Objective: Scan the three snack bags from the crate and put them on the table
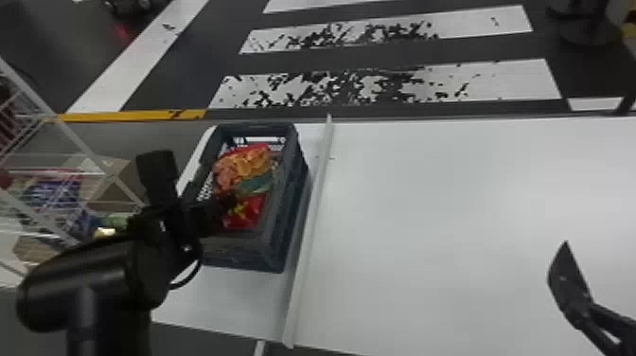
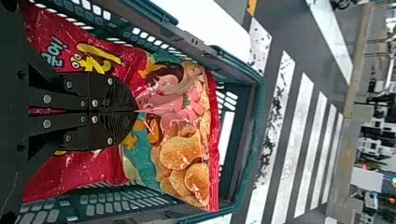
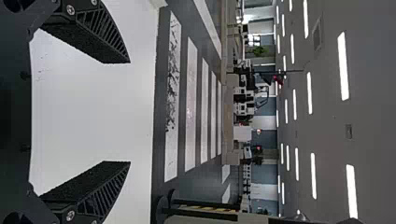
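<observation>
A snack bag lies in the crate (image 1: 284, 236), glossy and creased, its film catching the light. The bag (image 2: 184, 154) is printed with golden chips and a pink cartoon figure with dark hair, over patches of teal, and ends in a crimped red edge. The same bag (image 2: 105, 58) is also bright red with a yellow cartoon character and pale lettering. Counting, I make out one bag. There is one crate, dark bluish-green with slotted walls, open at the top, standing on the left part of the white tabletop (image 1: 449, 213). One pale bar (image 1: 310, 227) runs across the tabletop just to the crate's right. The left gripper (image 1: 232, 199) is over the bag inside the crate, its two fingers together at the tips, right against the printed film; I cannot tell whether any of it is pinched between them. The right gripper (image 1: 570, 289) is above the right part of the tabletop, well apart from the crate, its two fingers wide apart with nothing between them. One wire rack (image 1: 71, 137) stands left of the tabletop — packages and a brown box are visible through its bars.
</observation>
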### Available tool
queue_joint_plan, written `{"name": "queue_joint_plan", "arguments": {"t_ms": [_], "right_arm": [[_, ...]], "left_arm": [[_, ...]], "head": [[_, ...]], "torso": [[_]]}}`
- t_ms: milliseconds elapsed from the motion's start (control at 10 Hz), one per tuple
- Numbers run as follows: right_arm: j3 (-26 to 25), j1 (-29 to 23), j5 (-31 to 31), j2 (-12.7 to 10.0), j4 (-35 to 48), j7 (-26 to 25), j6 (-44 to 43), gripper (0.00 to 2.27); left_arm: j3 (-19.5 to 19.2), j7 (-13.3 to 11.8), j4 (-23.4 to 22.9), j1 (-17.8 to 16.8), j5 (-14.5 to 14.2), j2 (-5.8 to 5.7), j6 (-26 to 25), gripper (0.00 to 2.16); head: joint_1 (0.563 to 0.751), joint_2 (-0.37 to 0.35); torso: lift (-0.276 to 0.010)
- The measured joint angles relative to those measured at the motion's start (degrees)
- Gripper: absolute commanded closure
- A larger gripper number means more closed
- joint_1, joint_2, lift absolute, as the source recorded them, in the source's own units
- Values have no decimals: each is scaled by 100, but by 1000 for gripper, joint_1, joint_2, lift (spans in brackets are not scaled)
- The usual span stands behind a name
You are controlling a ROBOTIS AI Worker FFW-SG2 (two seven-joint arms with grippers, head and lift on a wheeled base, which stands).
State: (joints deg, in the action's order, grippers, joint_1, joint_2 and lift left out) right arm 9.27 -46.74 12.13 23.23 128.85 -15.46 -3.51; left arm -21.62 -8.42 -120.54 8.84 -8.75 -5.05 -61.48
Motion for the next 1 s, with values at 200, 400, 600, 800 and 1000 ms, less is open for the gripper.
{"name": "queue_joint_plan", "arguments": {"t_ms": [200, 400, 600, 800, 1000], "right_arm": [[21, -30, 0, -9, 16, -49, -59, 113], [49, -69, -13, -16, 14, -225, -347, 110], [48, -75, -40, -21, 10, -270, -437, 107], [36, -48, -40, -13, -5, -292, -467, 103], [25, -11, -35, -4, -48, -330, -515, 97]], "left_arm": [[-101, 51, -279, 296, -136, 55, 429, 2121], [-144, 50, -399, 493, -286, 97, 933, 2118], [-128, 49, -501, 595, -398, 147, 1327, 2121], [-74, 58, -586, 601, -398, 167, 1508, 2121], [-6, 156, -689, 614, -355, 207, 1638, 2118]], "head": [[695, 265], [695, 259], [695, 247], [695, 237], [695, 226]], "torso": [[-94], [-94], [-94], [-94], [-94]]}}
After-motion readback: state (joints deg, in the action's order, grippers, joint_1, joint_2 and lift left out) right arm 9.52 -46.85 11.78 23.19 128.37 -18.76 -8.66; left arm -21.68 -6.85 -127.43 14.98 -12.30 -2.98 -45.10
